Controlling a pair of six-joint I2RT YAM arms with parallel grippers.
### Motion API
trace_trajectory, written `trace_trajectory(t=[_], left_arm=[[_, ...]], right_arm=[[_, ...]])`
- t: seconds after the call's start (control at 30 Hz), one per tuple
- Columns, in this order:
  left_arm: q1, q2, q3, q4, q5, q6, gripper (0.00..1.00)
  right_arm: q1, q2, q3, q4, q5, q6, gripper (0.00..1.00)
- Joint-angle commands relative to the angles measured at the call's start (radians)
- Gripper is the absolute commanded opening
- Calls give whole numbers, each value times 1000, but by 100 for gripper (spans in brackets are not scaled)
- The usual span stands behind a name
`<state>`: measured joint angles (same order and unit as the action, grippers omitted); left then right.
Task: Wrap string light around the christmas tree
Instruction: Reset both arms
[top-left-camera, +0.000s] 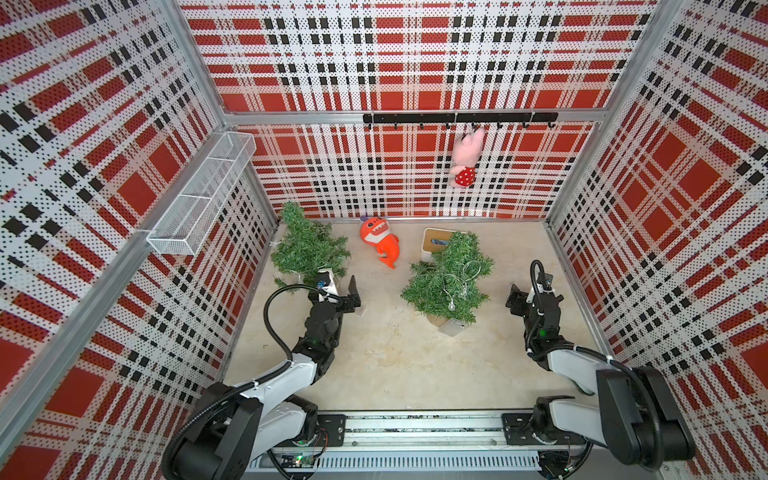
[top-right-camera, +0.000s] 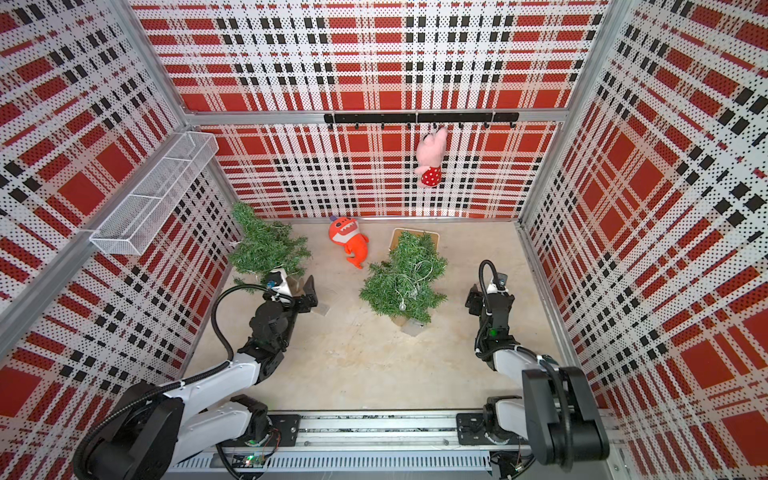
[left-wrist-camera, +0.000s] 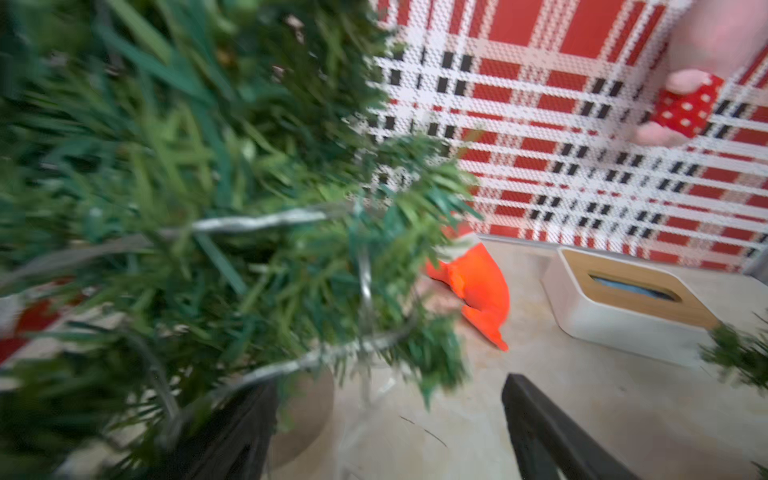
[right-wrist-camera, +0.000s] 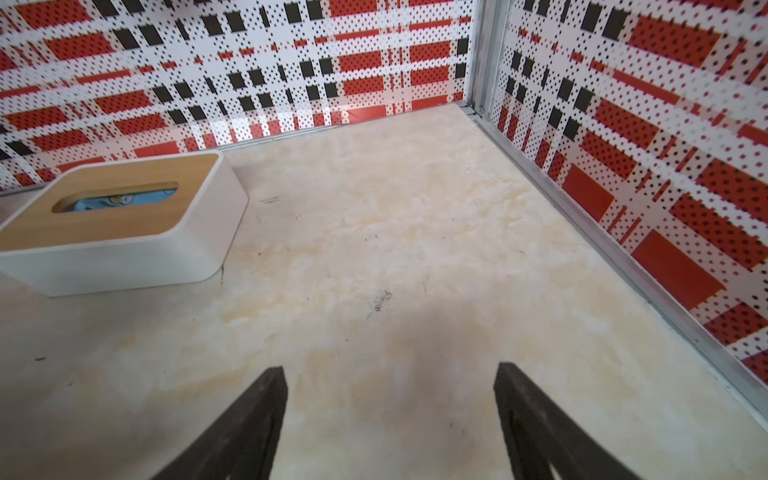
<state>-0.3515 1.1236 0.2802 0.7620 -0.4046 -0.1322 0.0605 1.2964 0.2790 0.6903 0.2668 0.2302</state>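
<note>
Nearest the lens in both top views, a ribbed metal rail (top-left-camera: 415, 432) is seen carrying the two arms. The left gripper (left-wrist-camera: 388, 382) is spread wide at the foot of the left tree (top-left-camera: 307, 245). One black finger (left-wrist-camera: 540, 428) is bare over the floor and the other is half buried in low branches, with nothing pinched between them. Only in the blurred left wrist view is a twisted silvery string light (left-wrist-camera: 257, 222) shown looped through this tree's flat green needles. The right gripper (right-wrist-camera: 390, 374) is likewise spread, over bare mottled beige floor (right-wrist-camera: 374, 232), gripping nothing. The right tree (top-left-camera: 449, 278) is shown whole only in the top views; more thin wire is draped over it, with a round clear bulb (top-left-camera: 451, 305) hanging low. Behind it is set a white, round-cornered tissue box (right-wrist-camera: 124, 245) with a wooden lid, its blue contents seen best in the right wrist view. An orange plush shark (top-left-camera: 380, 245) is laid between the trees, and a pink plush pig (top-left-camera: 467, 158) is hung from a black hook rail (top-left-camera: 415, 118).
</note>
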Motion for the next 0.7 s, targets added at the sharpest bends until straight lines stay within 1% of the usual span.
trace_trajectory(t=[0.0, 0.03, 0.13, 0.17, 0.2, 0.23, 0.27, 0.3, 0.33, 0.4, 0.47, 0.53, 0.57, 0.6, 0.63, 0.67], left_arm=[[36, 22, 17, 58, -7, 68, 89], [53, 39, 31, 57, 12, 64, 89], [96, 74, 50, 62, 67, 57, 89], [144, 71, 43, 71, 90, 56, 89], [156, 60, 35, 66, 107, 104, 89], [145, 54, 35, 26, 55, 148, 89], [132, 53, 37, -21, -36, 174, 90], [133, 58, 23, -24, -59, 189, 91], [146, 73, 0, 24, -46, 192, 92], [201, 114, -52, 187, 34, 180, 92], [282, 167, -99, 360, 126, 129, 92], [361, 221, -135, 497, 218, 69, 92], [393, 251, -153, 586, 243, 44, 92], [405, 281, -169, 658, 255, 41, 92], [412, 311, -163, 696, 274, 33, 92], [415, 338, -149, 690, 299, 37, 92]], right_arm=[[-1, 51, 3, 198, -18, -42, 82], [0, 59, 13, 191, -36, -55, 82], [-1, 67, 22, 191, -15, -55, 83], [-5, 69, 15, 210, -20, -59, 83], [-11, 67, 12, 215, -31, -61, 83], [-11, 65, 11, 217, -36, -63, 83], [-11, 66, 8, 222, -41, -64, 83], [-11, 66, 9, 221, -43, -66, 84], [-11, 67, 10, 220, -39, -66, 84], [-10, 73, 12, 225, -27, -74, 84], [-12, 72, -2, 259, -18, -85, 84], [-13, 67, -18, 291, -29, -97, 85], [-13, 69, -30, 324, -29, -110, 85], [-13, 78, -46, 365, -30, -127, 85], [-15, 103, -66, 412, -45, -134, 86], [-17, 160, -93, 534, -44, -139, 86]])
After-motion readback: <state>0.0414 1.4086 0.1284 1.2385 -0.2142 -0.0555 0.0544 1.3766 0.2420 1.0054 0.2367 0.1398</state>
